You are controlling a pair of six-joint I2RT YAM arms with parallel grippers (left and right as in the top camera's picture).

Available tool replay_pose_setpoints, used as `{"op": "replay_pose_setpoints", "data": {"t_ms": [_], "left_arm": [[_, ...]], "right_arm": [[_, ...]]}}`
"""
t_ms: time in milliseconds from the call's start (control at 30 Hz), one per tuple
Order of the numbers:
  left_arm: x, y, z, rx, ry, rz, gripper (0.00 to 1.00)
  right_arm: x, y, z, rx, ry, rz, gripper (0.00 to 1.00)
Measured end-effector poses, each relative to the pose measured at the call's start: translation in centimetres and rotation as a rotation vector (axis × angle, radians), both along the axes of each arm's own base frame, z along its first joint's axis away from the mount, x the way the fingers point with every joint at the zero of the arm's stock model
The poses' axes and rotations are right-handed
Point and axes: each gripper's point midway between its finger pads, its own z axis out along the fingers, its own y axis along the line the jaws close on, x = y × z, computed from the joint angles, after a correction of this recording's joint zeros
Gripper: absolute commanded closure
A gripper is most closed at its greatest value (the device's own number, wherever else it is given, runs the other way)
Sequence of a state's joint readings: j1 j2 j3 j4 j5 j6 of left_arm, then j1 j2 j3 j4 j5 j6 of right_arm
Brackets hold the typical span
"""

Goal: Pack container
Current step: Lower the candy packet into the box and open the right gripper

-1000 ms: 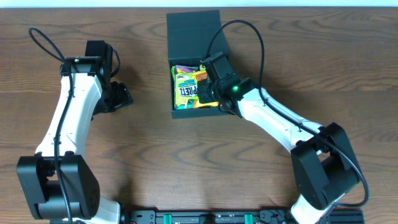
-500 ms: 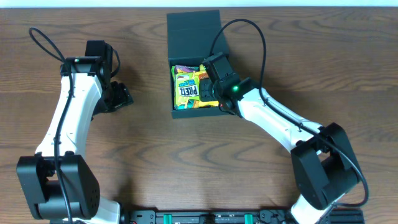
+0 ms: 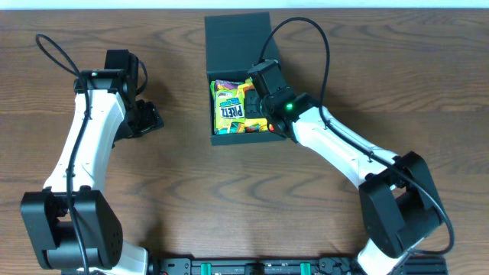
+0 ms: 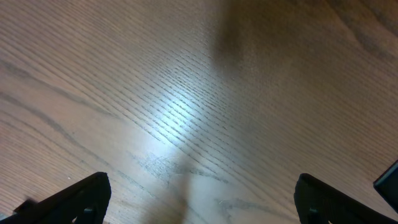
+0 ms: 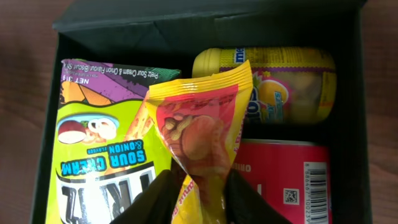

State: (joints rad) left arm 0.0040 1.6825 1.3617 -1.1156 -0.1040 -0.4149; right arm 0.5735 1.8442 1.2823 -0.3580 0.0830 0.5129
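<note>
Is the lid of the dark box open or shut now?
Open. The flap lid lies folded back behind the container, and snack packets inside show from above.

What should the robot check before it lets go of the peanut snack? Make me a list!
1. Lid open: ok, the container has its flap folded back.
2. Snack over the box: ok, the peanut packet hangs above the inside.
3. Grip: ok, the right hand pinches the packet from both sides.
4. Room below: cannot tell; the green Pretz bag, yellow tub and red pack cover the floor.
5. Other arm clear: ok, the left hand is open over the table, away from the box.
</note>
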Motion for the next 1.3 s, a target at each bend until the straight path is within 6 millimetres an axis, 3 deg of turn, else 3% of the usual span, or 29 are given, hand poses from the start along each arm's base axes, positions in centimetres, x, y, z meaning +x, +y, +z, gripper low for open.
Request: {"op": "replay_pose_setpoints", "data": {"t_ms": [233,500,667,867,1133,1300], "left_arm": [[0.0,0.0,0.0,0.0,0.0,0.0,0.05],[0.0,0.0,0.0,0.0,0.0,0.0,0.05],[0.0,0.0,0.0,0.0,0.001,0.0,0.05],[0.0,0.0,0.0,0.0,0.0,0.0,0.05],[0.0,0.0,0.0,0.0,0.0,0.0,0.05],[0.0,0.0,0.0,0.0,0.001,0.0,0.05]], "right_arm": [[0.3,-0.6,0.4,-0.021,-0.023,-0.026,0.79],[-0.2,-1.2,3.5,-0.012,-0.064,-0.03,0.98],[-0.1,-1.3,4.7,-0.001,-0.086,-0.035,0.99],[0.0,-1.3,2.7,-0.032,-0.051,-0.038,0.98],[-0.2,-1.4,-2.4,-0.095,0.044,-0.034,0.98],[-0.4,-1.1,-3.1,-0.102,0.056,-0.024,0.99]]}}
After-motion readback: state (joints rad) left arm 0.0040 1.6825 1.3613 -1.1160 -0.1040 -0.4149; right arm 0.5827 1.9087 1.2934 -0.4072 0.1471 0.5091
